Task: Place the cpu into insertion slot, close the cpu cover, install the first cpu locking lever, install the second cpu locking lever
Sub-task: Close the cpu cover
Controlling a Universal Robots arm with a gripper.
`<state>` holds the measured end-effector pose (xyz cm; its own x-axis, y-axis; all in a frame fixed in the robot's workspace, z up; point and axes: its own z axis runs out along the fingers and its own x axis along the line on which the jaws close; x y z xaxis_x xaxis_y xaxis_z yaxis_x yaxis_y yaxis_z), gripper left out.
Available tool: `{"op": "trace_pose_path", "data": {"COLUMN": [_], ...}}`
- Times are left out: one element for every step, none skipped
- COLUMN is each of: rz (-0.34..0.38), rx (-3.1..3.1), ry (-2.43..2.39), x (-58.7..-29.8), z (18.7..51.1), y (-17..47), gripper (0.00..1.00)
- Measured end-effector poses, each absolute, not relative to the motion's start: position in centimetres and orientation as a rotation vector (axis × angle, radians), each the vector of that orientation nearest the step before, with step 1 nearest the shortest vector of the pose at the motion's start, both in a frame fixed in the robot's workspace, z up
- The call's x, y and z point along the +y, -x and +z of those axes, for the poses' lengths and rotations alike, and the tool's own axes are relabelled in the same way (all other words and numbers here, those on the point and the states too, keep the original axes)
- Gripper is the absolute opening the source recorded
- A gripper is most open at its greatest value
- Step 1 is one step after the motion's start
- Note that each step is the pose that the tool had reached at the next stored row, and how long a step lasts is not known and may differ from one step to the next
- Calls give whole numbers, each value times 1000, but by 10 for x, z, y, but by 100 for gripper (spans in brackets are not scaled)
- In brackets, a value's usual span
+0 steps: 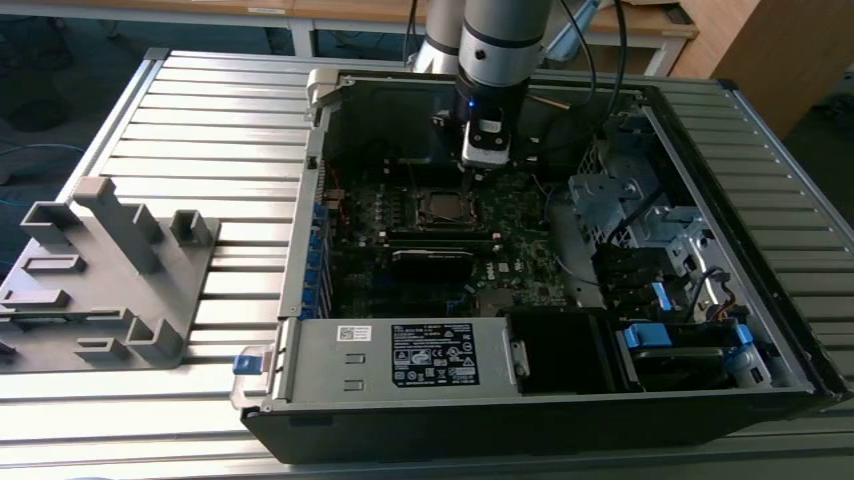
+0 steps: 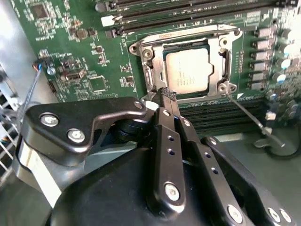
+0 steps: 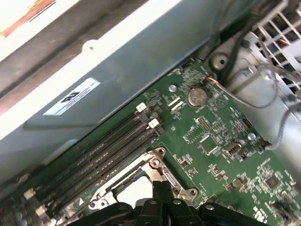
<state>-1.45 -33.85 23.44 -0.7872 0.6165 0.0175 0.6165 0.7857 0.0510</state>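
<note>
In the second wrist view the cpu, a dull silver square, lies in the insertion slot. The cpu cover, a silver frame, lies flat around it. A thin metal lever runs out from one socket corner over the black memory slots. My gripper is shut, its tips together at the socket's nearest corner, with nothing visibly between them. In the exterior view the gripper hangs just above the socket and cpu inside the open computer case. The first wrist view shows the fingertips at the socket frame.
Long black memory slots run beside the socket. A coin cell and loose wires lie near the case wall. Drive bays and cables crowd the exterior view's right. A grey fixture stands on the slatted table.
</note>
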Motion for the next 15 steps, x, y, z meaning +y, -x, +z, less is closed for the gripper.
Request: {"op": "trace_pose_path", "data": {"rz": [85,85,85,85,85,85,85,85,86,86,86,86,86,86,85], "rx": [2977,2985,2993,3000,3007,3013,3020,3027,3032,3038,3043,3048,3053,3058,3063], "ry": [-1000,-977,-956,-935,-914,-892,-871,-850,-831,-813,-794,-775,-756,-737,-717], "x": [-339,-338,-339,-338,-339,-338,-339,-338,-338,-338,-338,-339,-339,-339,-339], "z": [234,234,234,234,234,234,234,234,234,234,234,234,234,234,234], "y": [14,14,14,14,14,14,14,14,14,14,14,14,14,14,14], "gripper": [11,11,11,11,11,11,11,11,11,11,11,11,11,11,11]}}
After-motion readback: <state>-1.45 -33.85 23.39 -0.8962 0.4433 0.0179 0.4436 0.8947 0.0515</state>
